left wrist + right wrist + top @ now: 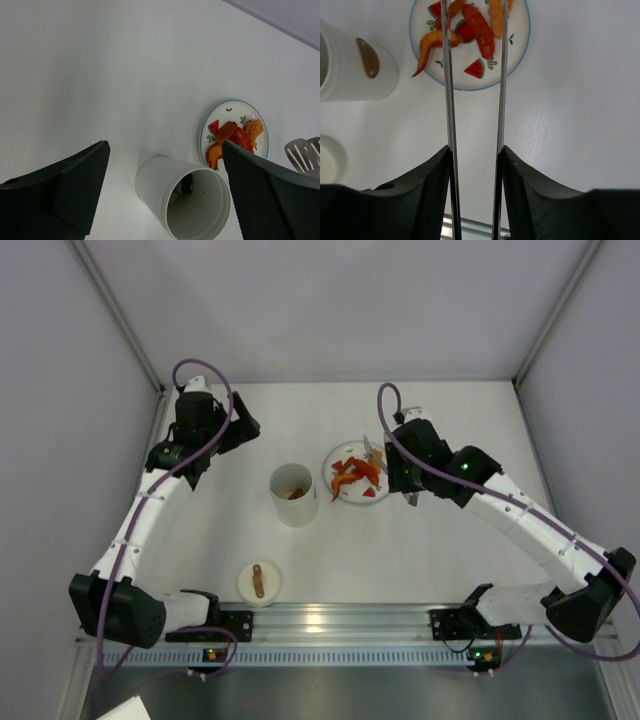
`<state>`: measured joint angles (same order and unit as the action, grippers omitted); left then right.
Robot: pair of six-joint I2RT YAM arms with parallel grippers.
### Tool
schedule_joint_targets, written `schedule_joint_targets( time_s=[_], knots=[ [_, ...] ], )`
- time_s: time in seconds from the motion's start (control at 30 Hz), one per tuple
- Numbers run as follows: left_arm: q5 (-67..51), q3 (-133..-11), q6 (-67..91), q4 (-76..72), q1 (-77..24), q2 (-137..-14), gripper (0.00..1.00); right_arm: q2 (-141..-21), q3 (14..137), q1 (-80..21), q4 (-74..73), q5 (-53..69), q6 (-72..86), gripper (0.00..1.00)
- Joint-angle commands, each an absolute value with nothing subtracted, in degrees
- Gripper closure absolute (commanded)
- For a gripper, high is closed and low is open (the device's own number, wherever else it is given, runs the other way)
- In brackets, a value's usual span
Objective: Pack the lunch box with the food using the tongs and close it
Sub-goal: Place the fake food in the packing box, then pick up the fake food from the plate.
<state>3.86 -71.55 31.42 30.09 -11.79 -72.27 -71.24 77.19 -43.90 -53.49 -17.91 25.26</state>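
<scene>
Looks like a white table [440, 540] with the lunch box [293, 498] standing open mid-table, plate [512, 55] just to its right, lid [258, 581] flat by the near edge, left gripper [164, 147] gaping wide near the box. Right gripper [475, 150] clamped on the tongs [449, 100], arms spread, tips over the plate. Orange and red food [480, 32] piled on that plate.

"How many containers are on the bench [430, 560]?"

"One white lunch box [296, 514] at the centre of the overhead view, one lid [246, 586] lower left of it, and one plate [351, 501]."

"Tools?"

"One pair of tongs [449, 100]. Two arms: the left arm [150, 510] and the right arm [520, 515]."

"Food?"

"At least three orange and red food strips [481, 30] on the plate. They overlap, so I can't count them exactly."
</scene>
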Motion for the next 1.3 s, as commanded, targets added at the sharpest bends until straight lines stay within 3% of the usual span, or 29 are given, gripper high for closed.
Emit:
schedule_joint_targets(
  time_s=[0.0, 0.47, 1.0, 1.27],
  knots=[
    [3.4, -72.0, 31.7, 29.8, -12.0, -72.2, 0.01, -73.3, 74.3, -41.2, -49.1, -22.3, 27.2, 0.57],
    [3.6, -71.9, 31.4, 29.6, -12.0, -72.1, 0.01, -85.1, 74.9, -37.3, -41.5, -20.6, 27.7, 0.59],
    [3.8, -71.9, 31.3, 29.6, -12.0, -72.3, 0.01, -89.8, 74.5, -36.8, -38.5, -18.5, 27.4, 0.61],
    [3.6, -72.0, 31.5, 29.6, -12.0, -72.5, 0.01, -87.9, 75.8, -36.6, -40.1, -19.9, 27.3, 0.91]
  ],
)
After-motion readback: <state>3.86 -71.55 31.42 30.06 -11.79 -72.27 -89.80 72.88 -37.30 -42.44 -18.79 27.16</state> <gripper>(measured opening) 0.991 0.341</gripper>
